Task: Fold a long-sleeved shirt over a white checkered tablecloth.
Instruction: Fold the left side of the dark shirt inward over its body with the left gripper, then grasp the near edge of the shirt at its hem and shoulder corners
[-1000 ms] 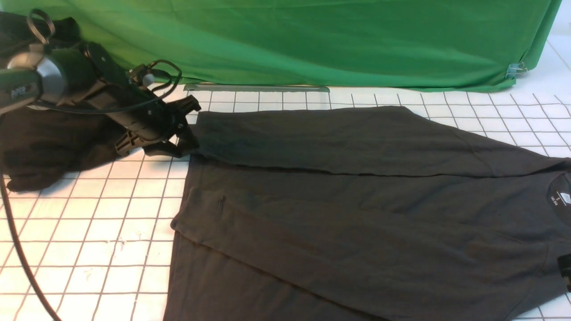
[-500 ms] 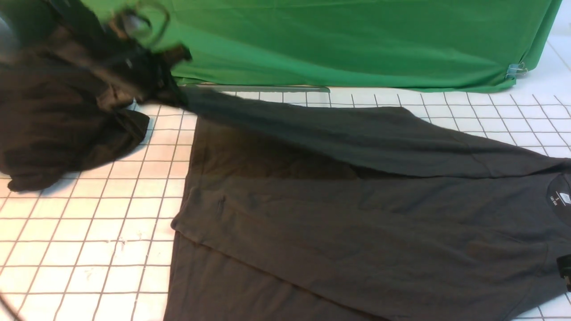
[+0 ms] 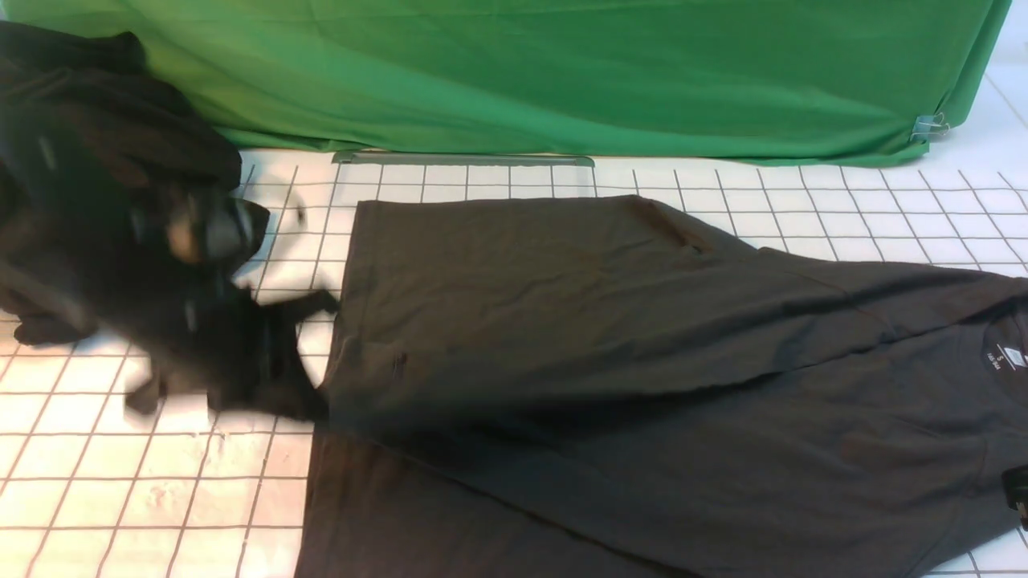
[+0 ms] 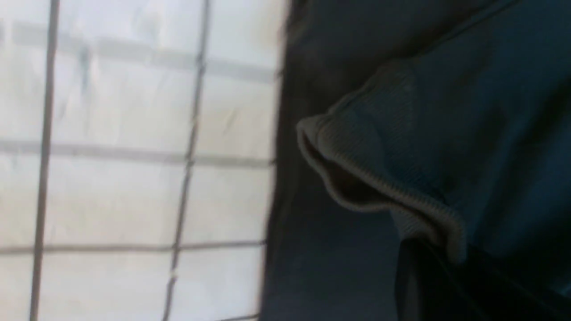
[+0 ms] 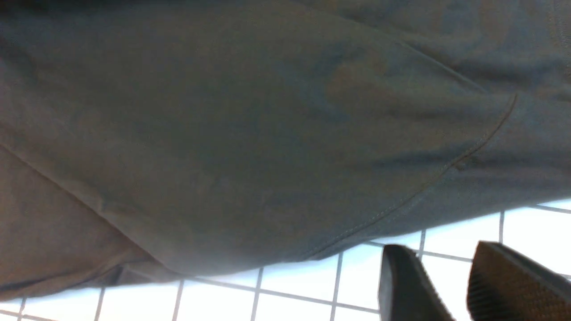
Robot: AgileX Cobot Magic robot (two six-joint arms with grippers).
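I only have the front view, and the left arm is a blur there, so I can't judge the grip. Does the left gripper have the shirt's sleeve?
Observer: In the left wrist view, the ribbed cuff of the long-sleeved shirt runs straight into the left gripper. It looks pinched there.
Operator: And the right gripper? I barely see it at the frame edge.
Observer: In the right wrist view, the right gripper has its jaws apart with nothing between them. It is over the bare white checkered tablecloth, just off the shirt's edge.
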